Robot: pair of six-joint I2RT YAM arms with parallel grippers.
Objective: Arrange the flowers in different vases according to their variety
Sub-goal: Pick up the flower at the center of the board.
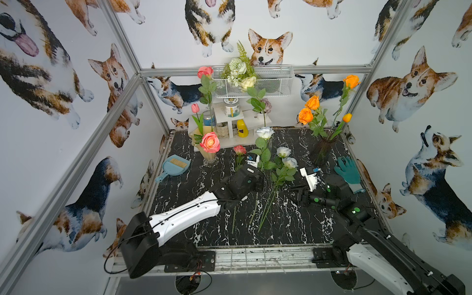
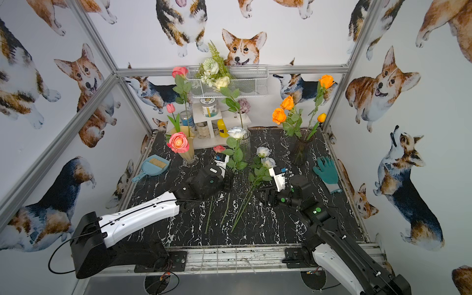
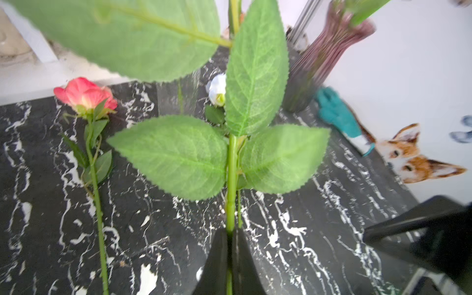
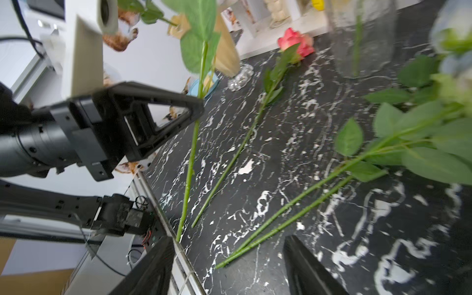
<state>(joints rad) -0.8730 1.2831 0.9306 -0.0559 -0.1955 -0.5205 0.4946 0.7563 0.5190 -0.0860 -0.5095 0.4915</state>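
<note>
My left gripper [image 3: 231,237] is shut on the green stem of a white rose [image 1: 264,132], which it holds up in front of the clear vase [image 2: 246,143]. A cream rose stands in that vase. My right gripper [image 4: 228,238] hangs open to the right of the stems of two pale roses [image 1: 286,157] lying on the table. A small pink rose [image 1: 239,150] lies left of the held stem. The creamy-yellow vase [image 1: 209,155] holds pink flowers. The dark purple vase [image 1: 323,150] holds orange ones.
A teal glove [image 1: 348,171] lies at the right edge and a blue dustpan [image 1: 175,166] at the left. A white shelf with jars [image 1: 229,122] stands at the back. Above it hangs a wire basket [image 1: 270,81] with the fern bouquet [image 1: 238,71].
</note>
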